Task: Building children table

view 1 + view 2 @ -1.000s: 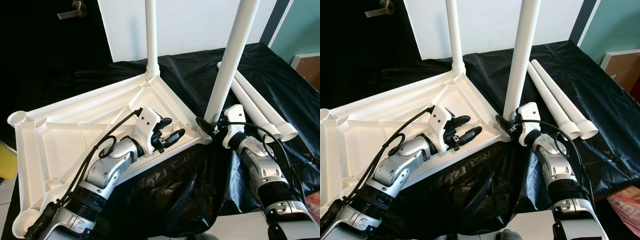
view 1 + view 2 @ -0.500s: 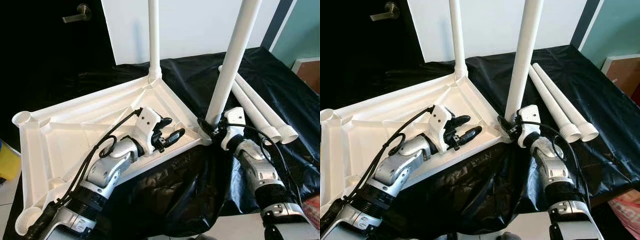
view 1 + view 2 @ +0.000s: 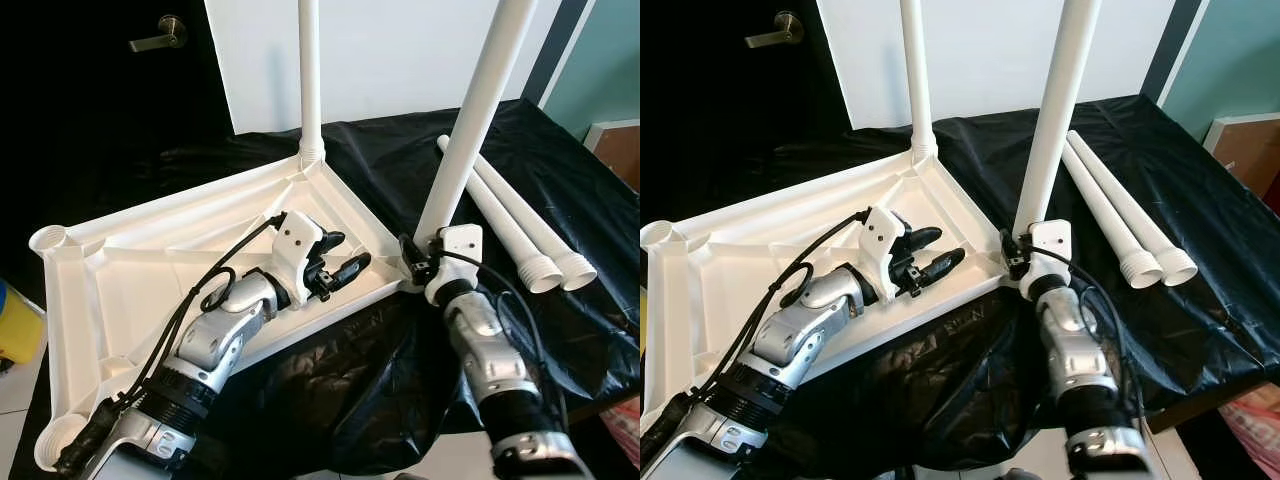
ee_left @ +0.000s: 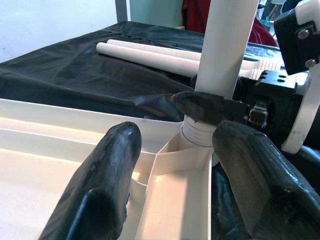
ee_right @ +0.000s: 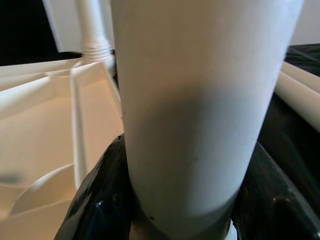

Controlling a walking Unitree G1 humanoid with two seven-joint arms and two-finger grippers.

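Tabletop, white plastic and flipped upside down [image 3: 150, 270], lies on a black plastic sheet [image 3: 560, 330] with its ribbed underside up. An empty round leg socket [image 3: 47, 238] sits at its far left corner, well apart from both pincers.

The left gripper [image 3: 335, 262] hovers above the tabletop, close to the right corner. Its two black fingers [image 4: 107, 175] are spread apart and hold nothing. Beyond its fingertips stands a tall white plastic leg [image 3: 310, 80], upright in the back corner socket.

Just to the right of the left gripper, the right gripper [image 3: 408, 262] is clenched around the bottom of another tall white plastic leg [image 3: 470, 130]. This leg leans a little and sits at the right corner socket. In the right wrist view the leg stands between the two black fingers [image 5: 95, 200], which press on both sides.

Farther right of the right gripper, two loose white plastic legs [image 3: 520, 230] lie side by side on the black sheet, touching each other.
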